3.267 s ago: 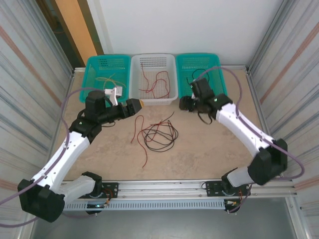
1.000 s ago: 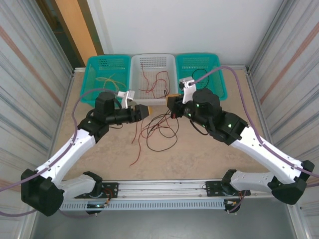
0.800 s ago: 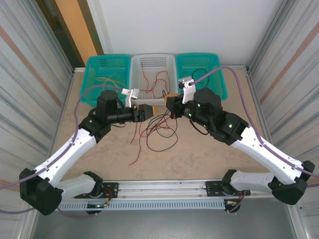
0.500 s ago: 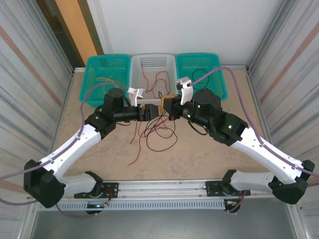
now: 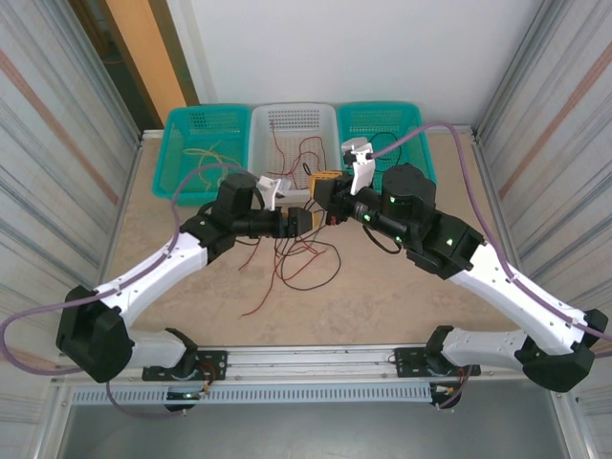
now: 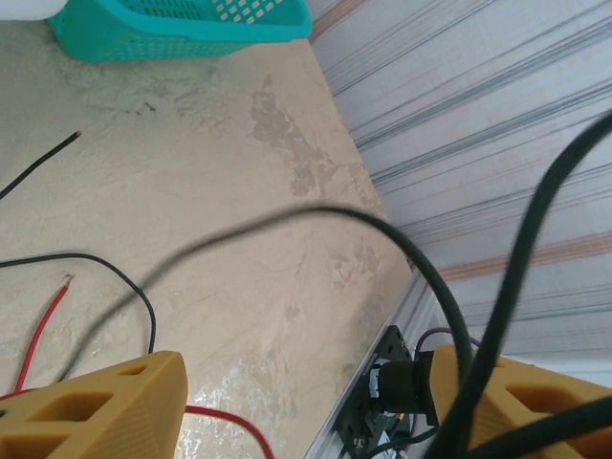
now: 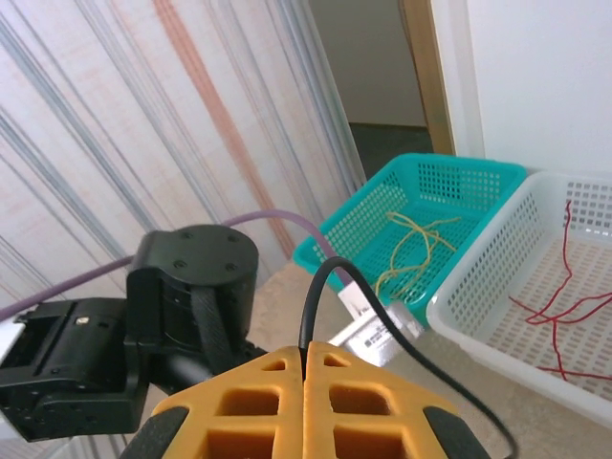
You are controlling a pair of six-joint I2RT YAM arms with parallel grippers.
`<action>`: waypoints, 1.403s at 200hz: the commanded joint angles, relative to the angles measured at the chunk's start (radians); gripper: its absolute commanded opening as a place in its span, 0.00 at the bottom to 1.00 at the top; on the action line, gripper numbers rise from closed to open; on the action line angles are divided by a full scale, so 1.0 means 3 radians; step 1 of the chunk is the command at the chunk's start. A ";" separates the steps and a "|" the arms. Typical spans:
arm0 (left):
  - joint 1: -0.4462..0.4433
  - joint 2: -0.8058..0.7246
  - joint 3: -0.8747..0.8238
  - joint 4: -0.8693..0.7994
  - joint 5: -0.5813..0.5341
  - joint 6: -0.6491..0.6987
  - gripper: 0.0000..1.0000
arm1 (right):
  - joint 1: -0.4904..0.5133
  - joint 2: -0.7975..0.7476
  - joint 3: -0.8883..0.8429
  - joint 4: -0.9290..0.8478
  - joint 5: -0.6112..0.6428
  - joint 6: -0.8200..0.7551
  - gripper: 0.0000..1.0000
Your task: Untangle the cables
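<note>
Firmly my right pincer (image 7: 306, 358) pinches a black cable (image 7: 314, 292); my left pincer (image 6: 316, 411) stands open, cable crossing between its jaws.

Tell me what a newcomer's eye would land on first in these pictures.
The white left arm and white right arm meet mid-table, yellow pincers almost nose to nose above a tangle of thin red and black cables. The right pincer is shut on a black cable strand; the left pincer stands open. At the far edge a white plastic basket sits between a left teal basket and a right teal basket.
</note>
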 commanded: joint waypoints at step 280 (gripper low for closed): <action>0.0501 -0.0707 0.0641 0.0001 0.0581 0.0016 0.80 | -0.1042 -0.0160 -0.0168 0.0340 -0.2298 0.0816 0.00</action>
